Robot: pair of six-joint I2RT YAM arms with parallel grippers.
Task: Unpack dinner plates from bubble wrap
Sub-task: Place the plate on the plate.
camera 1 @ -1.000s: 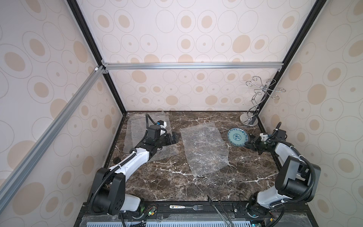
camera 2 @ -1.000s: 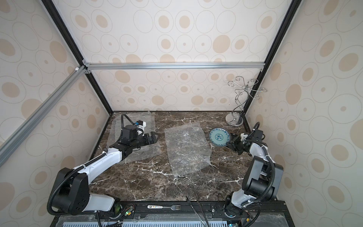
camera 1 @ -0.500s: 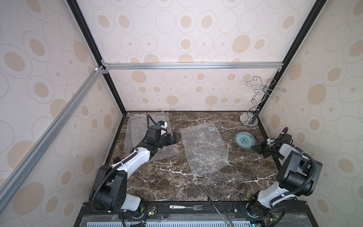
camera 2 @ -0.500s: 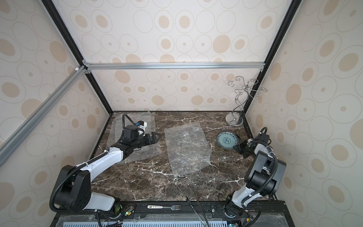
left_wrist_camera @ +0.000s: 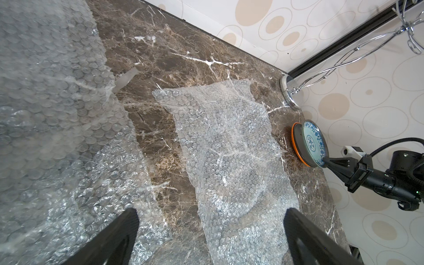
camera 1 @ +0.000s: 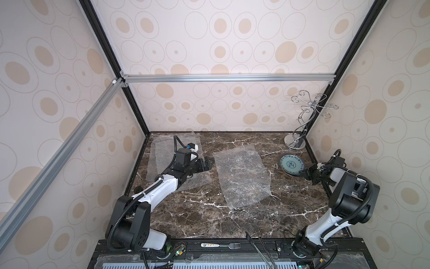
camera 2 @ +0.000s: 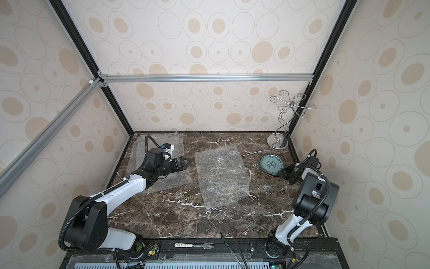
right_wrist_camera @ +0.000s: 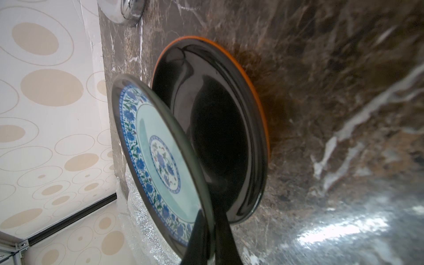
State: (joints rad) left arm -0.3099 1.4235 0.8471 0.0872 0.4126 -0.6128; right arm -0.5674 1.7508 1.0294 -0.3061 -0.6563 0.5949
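Marble top (camera 1: 204, 219), rt wrist: black plate (right_wrist_camera: 220, 128) under patterned plate (right_wrist_camera: 158, 158)

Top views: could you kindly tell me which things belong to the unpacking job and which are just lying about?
Job: patterned plate, black plate, orange plate, centre bubble wrap, left bubble wrap sheets.
Lying about: chrome wire stand, fork, black tongs.
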